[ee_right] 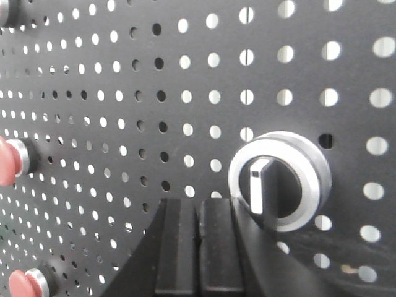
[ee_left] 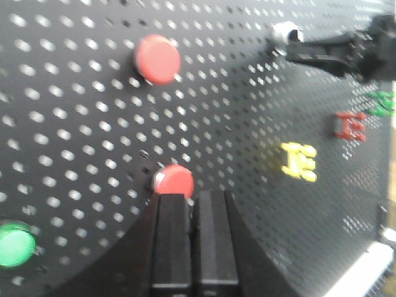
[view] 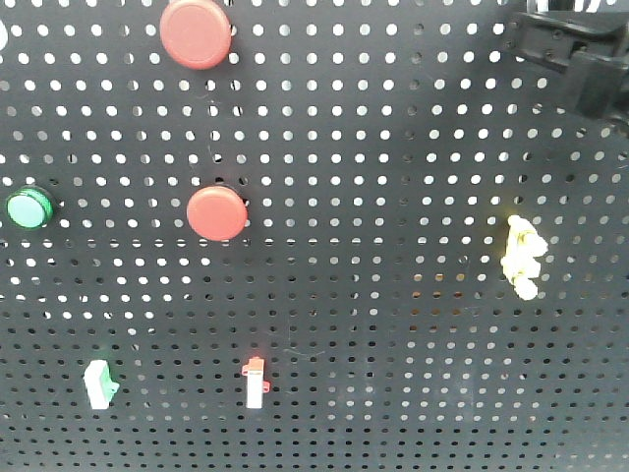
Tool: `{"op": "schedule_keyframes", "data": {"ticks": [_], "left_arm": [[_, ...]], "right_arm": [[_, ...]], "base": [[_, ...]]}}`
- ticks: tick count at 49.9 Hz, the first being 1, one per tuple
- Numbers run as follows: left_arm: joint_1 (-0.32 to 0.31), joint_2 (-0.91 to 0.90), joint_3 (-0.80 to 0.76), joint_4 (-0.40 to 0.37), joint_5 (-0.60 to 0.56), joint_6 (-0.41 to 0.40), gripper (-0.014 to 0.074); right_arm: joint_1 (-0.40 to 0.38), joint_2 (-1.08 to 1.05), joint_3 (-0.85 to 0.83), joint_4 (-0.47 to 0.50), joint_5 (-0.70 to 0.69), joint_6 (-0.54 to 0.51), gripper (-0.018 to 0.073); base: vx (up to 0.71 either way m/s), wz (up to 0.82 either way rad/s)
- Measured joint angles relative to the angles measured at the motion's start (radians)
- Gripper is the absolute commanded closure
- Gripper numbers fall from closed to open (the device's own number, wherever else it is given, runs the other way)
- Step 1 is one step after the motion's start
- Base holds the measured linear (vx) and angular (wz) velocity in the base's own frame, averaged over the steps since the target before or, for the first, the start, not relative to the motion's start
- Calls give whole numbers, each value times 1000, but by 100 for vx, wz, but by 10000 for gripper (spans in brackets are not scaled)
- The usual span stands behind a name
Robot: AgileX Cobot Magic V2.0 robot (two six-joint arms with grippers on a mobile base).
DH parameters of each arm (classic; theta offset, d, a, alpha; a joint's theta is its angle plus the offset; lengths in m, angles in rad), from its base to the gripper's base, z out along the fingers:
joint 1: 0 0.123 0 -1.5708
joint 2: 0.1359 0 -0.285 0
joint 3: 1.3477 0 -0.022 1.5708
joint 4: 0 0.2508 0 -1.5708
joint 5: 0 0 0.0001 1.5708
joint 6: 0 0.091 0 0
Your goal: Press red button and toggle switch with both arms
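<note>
A: Landmark is the lower red button (view: pixel 216 213). What's left of it?
B: A green button (view: pixel 28 208), level with it and well apart.
A: At the landmark itself?
B: The left gripper (ee_left: pixel 192 197), fingers pressed together. In its wrist view the tips sit just under the button; contact I cannot tell.
A: To the right?
B: A yellow clip (view: pixel 521 258), slightly lower. Up and further right is the toggle switch (ee_right: pixel 279 180), with the right gripper (ee_right: pixel 199 203) also pressed together, just beside its silver ring.
</note>
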Motion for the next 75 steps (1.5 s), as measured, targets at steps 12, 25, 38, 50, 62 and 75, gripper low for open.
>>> {"op": "schedule_keyframes", "data": {"ticks": [12, 25, 38, 50, 62, 75], "left_arm": [[0, 0, 0, 0, 9, 0, 594], [0, 0, 0, 0, 9, 0, 594], [0, 0, 0, 0, 9, 0, 594], [0, 0, 0, 4, 9, 0, 594], [0, 0, 0, 7, 9, 0, 594], [0, 0, 10, 49, 10, 0, 594]], "right_arm": [[0, 0, 0, -38, 6, 0, 562], [0, 0, 0, -160, 11, 41, 562], [0, -3, 0, -259, 11, 120, 562], [0, -3, 0, -275, -13, 133, 562], [0, -6, 6, -287, -30, 133, 562], [-6, -54, 5, -328, 29, 171, 562]], "base": [[0, 0], [0, 0], [0, 0], [0, 0], [0, 0], [0, 0]]}}
